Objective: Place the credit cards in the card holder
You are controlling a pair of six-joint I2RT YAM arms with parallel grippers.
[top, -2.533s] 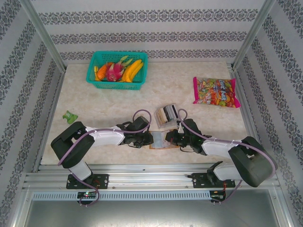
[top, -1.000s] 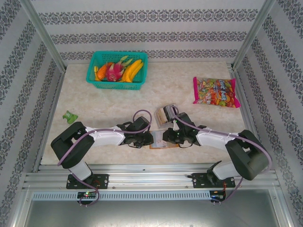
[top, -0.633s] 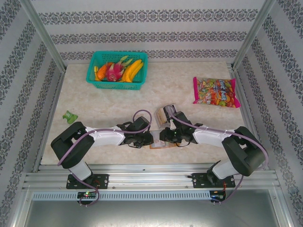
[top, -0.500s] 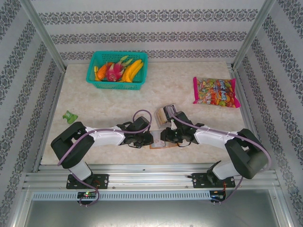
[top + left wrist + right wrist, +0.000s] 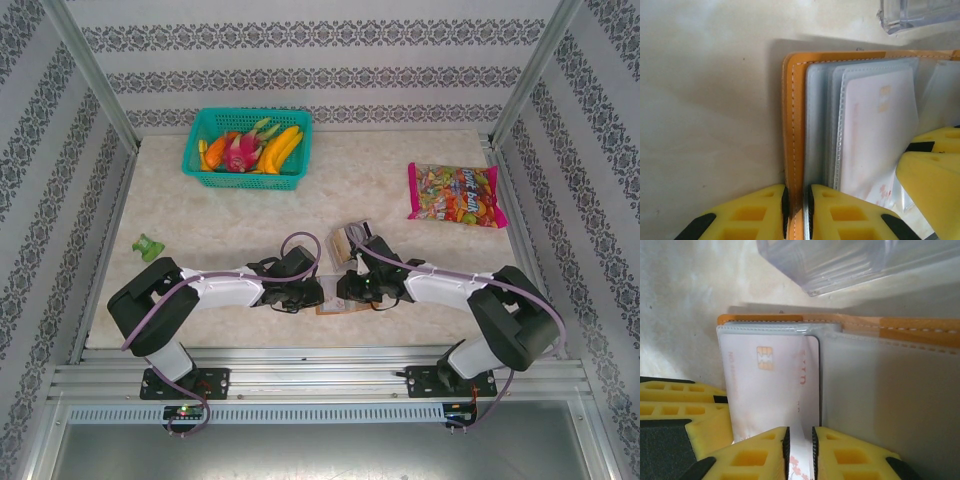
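The pale marbled table point(image 5: 400, 160) carries a teal basket point(image 5: 245, 181) of fruit at the far left and a bright candy bag point(image 5: 456, 195) at the far right. A small green object point(image 5: 149, 246) lies near the left edge. A clear plastic box point(image 5: 347, 240) sits centrally, with the open orange card holder point(image 5: 792, 125) just beside it.

The right gripper point(image 5: 347, 290) now sits nearer the left gripper point(image 5: 317, 293) than before. The gap between the two pairs of fingertips is narrower, and less of the card holder point(image 5: 335, 306) shows between them. The right arm's elbow is drawn further inward, and its wrist now overlaps the clear box point(image 5: 345, 238) just beyond its fingers.
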